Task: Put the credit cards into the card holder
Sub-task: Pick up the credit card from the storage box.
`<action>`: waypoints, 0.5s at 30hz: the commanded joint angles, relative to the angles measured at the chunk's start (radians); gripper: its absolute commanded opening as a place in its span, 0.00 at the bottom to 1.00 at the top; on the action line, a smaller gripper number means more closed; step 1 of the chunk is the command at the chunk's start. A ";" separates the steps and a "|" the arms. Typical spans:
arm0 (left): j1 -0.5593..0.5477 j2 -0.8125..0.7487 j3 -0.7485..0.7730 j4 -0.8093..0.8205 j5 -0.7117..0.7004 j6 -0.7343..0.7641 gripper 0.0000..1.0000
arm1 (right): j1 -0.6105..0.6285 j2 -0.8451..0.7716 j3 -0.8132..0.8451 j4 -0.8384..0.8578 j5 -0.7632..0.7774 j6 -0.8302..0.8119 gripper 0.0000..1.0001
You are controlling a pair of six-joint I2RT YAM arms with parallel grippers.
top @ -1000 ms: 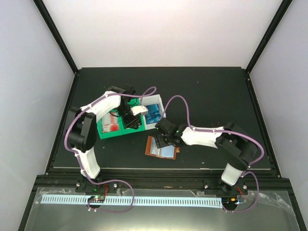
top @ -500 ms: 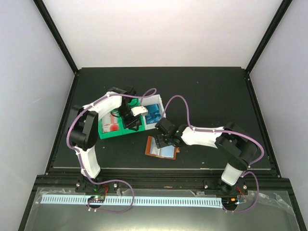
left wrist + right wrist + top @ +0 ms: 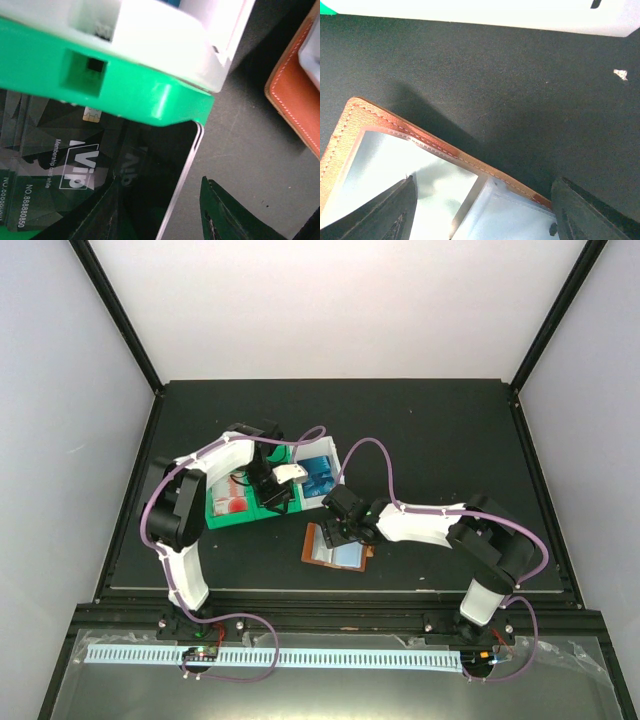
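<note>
Barely shifted, the left gripper (image 3: 272,490) is held at a black card (image 3: 65,165) by the green bin (image 3: 125,85); its grip cannot be told. At four o'clock, the opened card holder (image 3: 385,165) is straddled by the wide-open right gripper (image 3: 480,210).

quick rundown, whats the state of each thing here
reddish-brown leather card holder: lying open, clear pockets up
black vip credit cards: stacked in green plastic bin
blue credit cards: in white plastic bin
left gripper: jaws open at the black cards' edge
right gripper: jaws wide open over the card holder
</note>
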 commanded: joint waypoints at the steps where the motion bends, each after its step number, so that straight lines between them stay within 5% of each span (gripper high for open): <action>1: -0.004 -0.045 -0.004 -0.033 0.051 0.029 0.43 | 0.008 0.082 -0.051 -0.096 -0.069 0.026 0.75; 9: -0.003 -0.040 -0.005 -0.043 0.054 0.039 0.25 | 0.008 0.075 -0.059 -0.098 -0.063 0.027 0.75; 15: -0.003 -0.054 -0.004 -0.046 0.052 0.040 0.24 | 0.008 0.075 -0.053 -0.100 -0.063 0.026 0.75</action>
